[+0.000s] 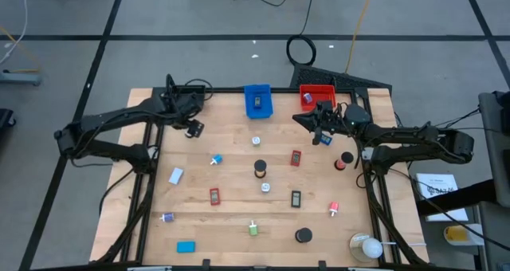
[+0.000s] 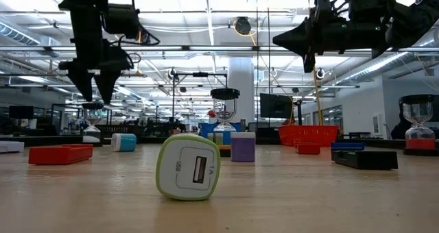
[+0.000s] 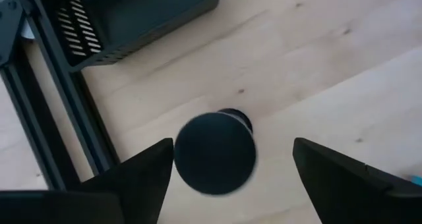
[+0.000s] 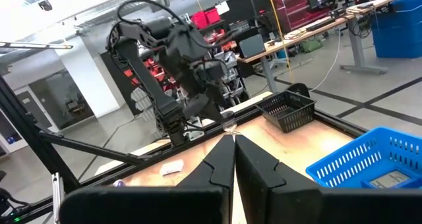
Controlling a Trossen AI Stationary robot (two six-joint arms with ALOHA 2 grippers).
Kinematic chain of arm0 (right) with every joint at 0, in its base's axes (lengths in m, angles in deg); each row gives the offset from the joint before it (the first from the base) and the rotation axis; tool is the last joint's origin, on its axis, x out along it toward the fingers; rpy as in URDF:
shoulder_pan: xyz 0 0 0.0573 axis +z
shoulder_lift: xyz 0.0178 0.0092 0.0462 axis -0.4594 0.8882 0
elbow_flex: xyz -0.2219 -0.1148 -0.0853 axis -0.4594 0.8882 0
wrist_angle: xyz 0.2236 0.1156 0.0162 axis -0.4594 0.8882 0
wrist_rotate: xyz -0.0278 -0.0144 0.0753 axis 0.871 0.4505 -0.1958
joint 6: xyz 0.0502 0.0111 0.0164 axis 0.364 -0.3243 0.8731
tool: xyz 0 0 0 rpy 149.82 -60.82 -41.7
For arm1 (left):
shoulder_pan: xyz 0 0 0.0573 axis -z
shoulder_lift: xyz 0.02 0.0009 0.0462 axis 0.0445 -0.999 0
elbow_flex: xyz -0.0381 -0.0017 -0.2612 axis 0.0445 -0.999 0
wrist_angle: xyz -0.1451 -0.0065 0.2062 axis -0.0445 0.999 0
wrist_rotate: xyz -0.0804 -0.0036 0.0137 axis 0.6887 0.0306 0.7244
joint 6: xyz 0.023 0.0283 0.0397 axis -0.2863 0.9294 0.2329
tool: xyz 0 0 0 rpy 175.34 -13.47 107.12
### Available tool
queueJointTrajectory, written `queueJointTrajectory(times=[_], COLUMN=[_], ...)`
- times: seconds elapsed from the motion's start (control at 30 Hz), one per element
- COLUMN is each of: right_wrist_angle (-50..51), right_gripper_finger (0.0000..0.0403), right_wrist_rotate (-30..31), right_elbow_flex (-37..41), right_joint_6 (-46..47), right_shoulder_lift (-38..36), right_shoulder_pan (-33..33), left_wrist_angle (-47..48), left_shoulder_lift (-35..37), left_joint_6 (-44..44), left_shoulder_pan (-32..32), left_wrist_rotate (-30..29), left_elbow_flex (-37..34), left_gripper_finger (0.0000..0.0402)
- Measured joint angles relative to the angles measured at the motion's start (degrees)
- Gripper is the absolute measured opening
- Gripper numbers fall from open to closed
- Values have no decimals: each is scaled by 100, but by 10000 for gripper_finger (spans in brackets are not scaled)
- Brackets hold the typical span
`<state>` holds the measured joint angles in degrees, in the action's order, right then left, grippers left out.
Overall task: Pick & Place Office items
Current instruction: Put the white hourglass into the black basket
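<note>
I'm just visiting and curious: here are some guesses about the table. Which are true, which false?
1. The blue bin already holds something. True.
2. The left gripper is clamped on a black round piece. False: its fingers stand apart, the piece loose between them.
3. The right gripper is shut. True.
4. The red bin sits at the table's near edge. False: it is at the far edge, beside the blue bin.
</note>
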<state>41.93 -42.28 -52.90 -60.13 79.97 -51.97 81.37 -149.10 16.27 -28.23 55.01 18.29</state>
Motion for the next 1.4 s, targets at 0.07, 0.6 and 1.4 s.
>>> queueJointTrajectory(times=[0.07, 0.6, 1.4], right_wrist_angle=[-1, -2, -3], right_gripper_finger=[6, 6, 6], right_wrist_rotate=[2, 2, 2], right_elbow_flex=[0, 0, 0], right_joint_6=[-2, -4, -175], right_shoulder_lift=[0, 0, 0], right_shoulder_pan=[0, 0, 0], left_wrist_angle=[-114, -972, -345], left_shoulder_lift=[-2, 0, -956], left_joint_6=[20, 196, -152], left_shoulder_pan=[-96, -277, -2448], left_wrist_rotate=[0, 311, 322], left_elbow_flex=[-152, -813, 1443], left_gripper_finger=[309, 230, 207])
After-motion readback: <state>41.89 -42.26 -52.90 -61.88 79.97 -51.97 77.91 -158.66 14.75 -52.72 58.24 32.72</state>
